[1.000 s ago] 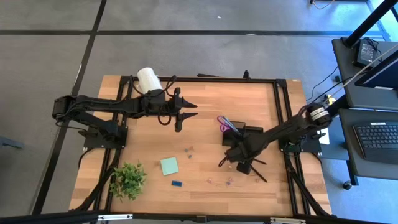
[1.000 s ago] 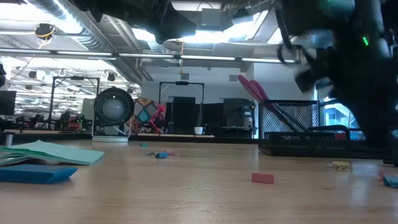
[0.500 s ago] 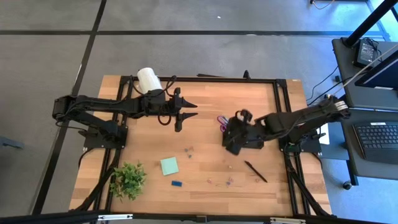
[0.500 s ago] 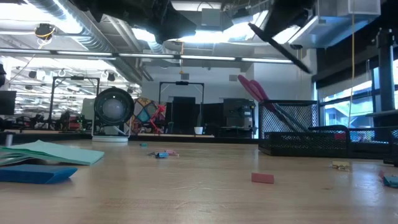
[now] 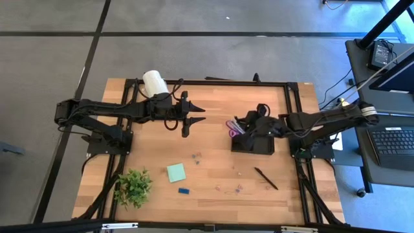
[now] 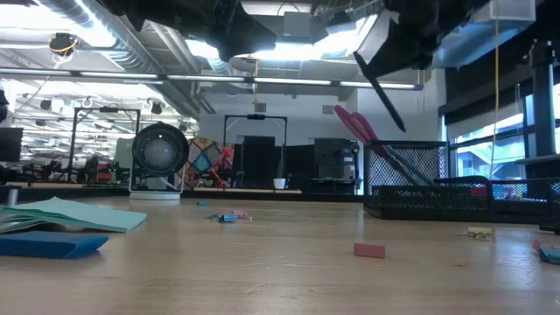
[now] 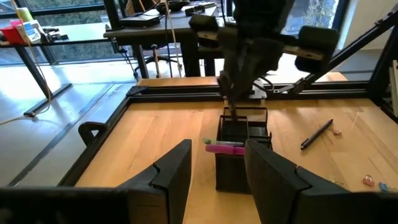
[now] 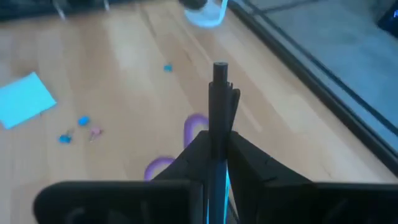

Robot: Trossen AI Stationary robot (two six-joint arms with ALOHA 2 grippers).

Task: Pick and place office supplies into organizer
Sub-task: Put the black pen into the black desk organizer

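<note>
Right hand (image 5: 253,123): fingers nearly closed, clamped on a black pen (image 8: 219,106), held above the black organizer (image 5: 253,142) on the tabletop (image 5: 213,103). Left hand (image 5: 194,115): fingers spread, holding nothing, hovering well apart from the organizer.

The light was bright and even from above, and on the pale wooden table (image 5: 213,103) the shadows were only soft and short. In the low view the long ceiling lamps (image 6: 289,26) glared white, so the dark arm parts before them were only black shapes, and the near flat blue block (image 6: 48,245) was out of focus. The right wrist view was blurred, only the thin black pen (image 8: 219,106) was rather sharp.
</note>
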